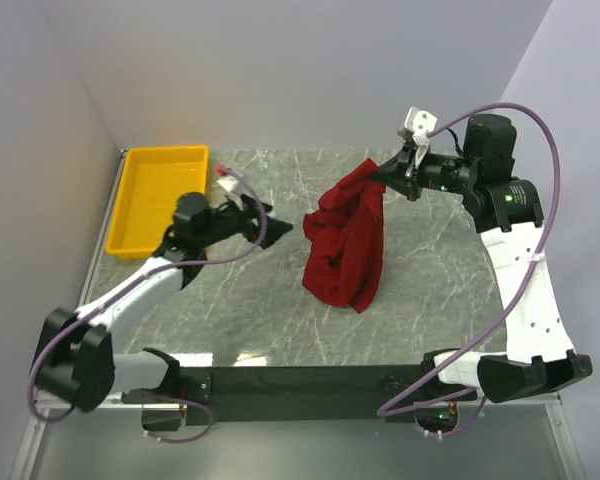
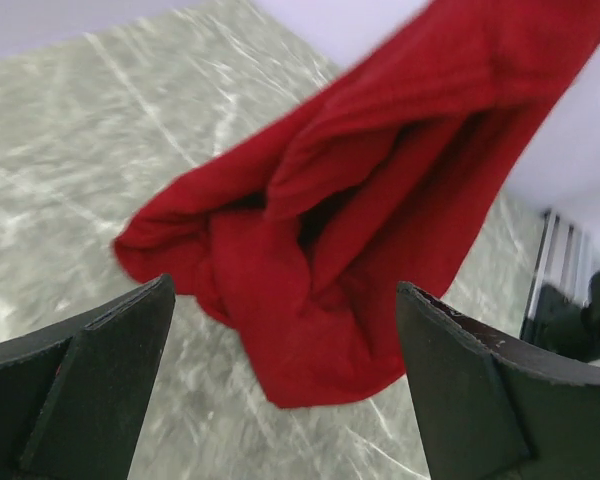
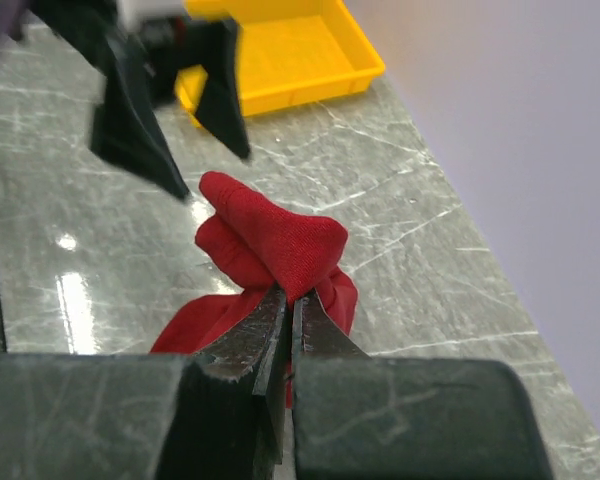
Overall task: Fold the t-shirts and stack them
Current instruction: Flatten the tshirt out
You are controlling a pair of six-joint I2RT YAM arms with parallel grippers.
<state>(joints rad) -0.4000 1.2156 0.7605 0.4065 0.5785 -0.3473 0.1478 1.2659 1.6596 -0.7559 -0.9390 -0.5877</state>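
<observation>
Right end effector (image 3: 288, 318) pinches the red t-shirt (image 3: 280, 245), which hangs above the table (image 3: 80, 250); left end effector (image 1: 268, 220) (spread wide) nearby.

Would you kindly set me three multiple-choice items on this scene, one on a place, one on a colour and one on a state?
1. Where does the yellow tray stand on the table?
A. Far left corner
B. Near right corner
C. Centre, under the cloth

2. What colour is the t-shirt?
A. Blue
B. Dark red
C. White

3. How is the right tool?
A. Open above the tray
B. Open, lying flat on the table
C. Shut on the t-shirt

Answers:
1 A: the top view shows the tray in the far left corner.
2 B: all three views show dark red cloth.
3 C: the right wrist view shows its jaws pinched on a fold of the t-shirt, with that end held up off the table.
</observation>
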